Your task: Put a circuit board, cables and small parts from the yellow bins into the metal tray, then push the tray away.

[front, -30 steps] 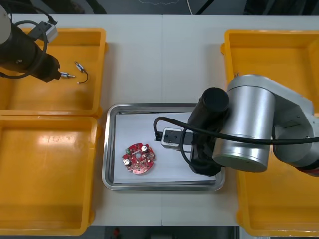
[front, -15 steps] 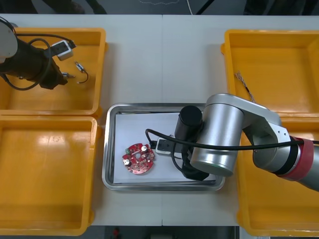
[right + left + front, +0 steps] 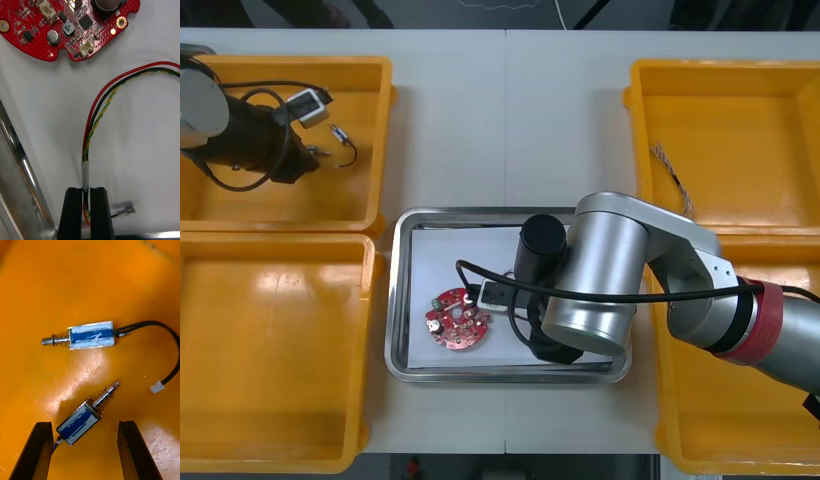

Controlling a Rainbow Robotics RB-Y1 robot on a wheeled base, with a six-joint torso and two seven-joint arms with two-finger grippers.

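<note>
Right gripper (image 3: 86, 193) is starting to open around the taped end of the red and yellow cable (image 3: 98, 112), low over the white floor of the metal tray (image 3: 402, 300). Over the last second its arm has edged a little toward the circuit board (image 3: 459, 320), and the cable's loop now sits just beside the board, apart from it. Release looks to be under way.

Left gripper (image 3: 84, 424), fingers wide apart and holding nothing, has edged within the far left yellow bin (image 3: 376, 110) to straddle one small metal part (image 3: 76, 426); a second small metal part (image 3: 90, 335) lies beyond. Judgement: board delivered, cable nearly, parts pending.
</note>
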